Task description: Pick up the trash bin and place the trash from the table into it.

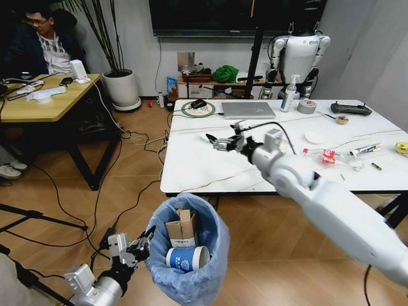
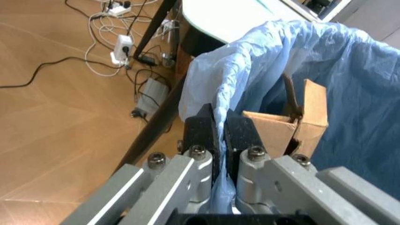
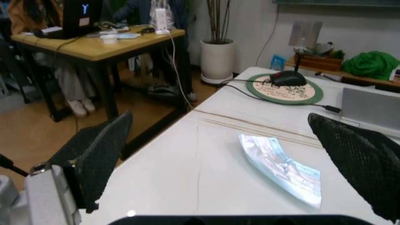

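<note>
Left fingers (image 2: 218, 136) clamp trash bin (image 1: 191, 255) rim; right fingers (image 1: 220, 141) spread over wrapper (image 3: 281, 168), laptop (image 1: 248, 109) beyond.

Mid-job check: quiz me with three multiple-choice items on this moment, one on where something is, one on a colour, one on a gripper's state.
1. Where is the cardboard box?
A. on the table
B. inside the trash bin
C. on the floor

2. What colour is the bin's bag?
A. black
B. light blue
C. red

3. The right gripper is:
A. open above the table
B. shut on a cup
C. inside the bin

Key: 1 B, it stands in the trash bin beside the paper cup. 2 B, both views show blue. 3 A, fingers spread over the table, a wrapper below.
</note>
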Controlling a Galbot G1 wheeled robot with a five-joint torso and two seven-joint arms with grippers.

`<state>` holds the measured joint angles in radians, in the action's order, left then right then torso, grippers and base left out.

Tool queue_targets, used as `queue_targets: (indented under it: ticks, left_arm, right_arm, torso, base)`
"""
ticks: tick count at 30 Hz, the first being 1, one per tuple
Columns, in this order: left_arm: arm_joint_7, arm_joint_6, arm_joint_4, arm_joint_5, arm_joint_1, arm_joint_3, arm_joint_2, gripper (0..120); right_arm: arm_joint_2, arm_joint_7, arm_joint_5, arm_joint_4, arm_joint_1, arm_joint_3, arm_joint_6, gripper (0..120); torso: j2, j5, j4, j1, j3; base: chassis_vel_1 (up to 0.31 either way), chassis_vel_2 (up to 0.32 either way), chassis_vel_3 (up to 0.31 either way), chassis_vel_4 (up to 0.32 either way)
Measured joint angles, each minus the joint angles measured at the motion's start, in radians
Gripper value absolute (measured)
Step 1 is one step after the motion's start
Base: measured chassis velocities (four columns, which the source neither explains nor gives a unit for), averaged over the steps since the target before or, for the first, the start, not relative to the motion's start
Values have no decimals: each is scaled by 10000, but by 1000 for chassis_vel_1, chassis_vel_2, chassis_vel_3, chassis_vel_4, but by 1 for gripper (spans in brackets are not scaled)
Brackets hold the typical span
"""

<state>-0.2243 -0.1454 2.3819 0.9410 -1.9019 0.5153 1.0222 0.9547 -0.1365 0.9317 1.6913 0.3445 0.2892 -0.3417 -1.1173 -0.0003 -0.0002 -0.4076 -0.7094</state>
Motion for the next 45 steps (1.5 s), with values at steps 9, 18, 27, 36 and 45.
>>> queue_targets:
  ticks: [9, 18, 27, 36, 45]
  left_arm:
    - [70, 19, 126, -24, -221, 222, 27, 0]
    - [118, 32, 207, 7, -330, 468, 35, 0]
    - [124, 34, 126, 20, -234, 278, -43, 0]
    - [110, 35, 115, 41, -215, 266, -40, 0]
    - [108, 41, 110, 34, -266, 256, -12, 0]
  right_arm:
    - [1038, 216, -355, -2304, -1198, 906, -1, 100]
    - [2753, 676, -970, -4699, -1780, 1315, 169, 100]
    - [2841, 913, -1182, -6088, -1912, 1185, 345, 100]
    - [3032, 1132, -1360, -7024, -1924, 1157, 502, 100]
    - [3205, 1258, -1576, -7459, -1940, 1168, 625, 100]
  torso:
    - [0, 0, -3, 0, 0]
    - [-1, -2, 4, 1, 1]
    - [-2, 2, -5, 1, 1]
    - [-2, 4, -1, 1, 0]
    - [-2, 2, 0, 1, 1]
  base:
    - [0, 0, 0, 0]
    - [0, 0, 0, 0]
    - [0, 0, 0, 0]
    - [0, 0, 0, 0]
    - [0, 0, 0, 0]
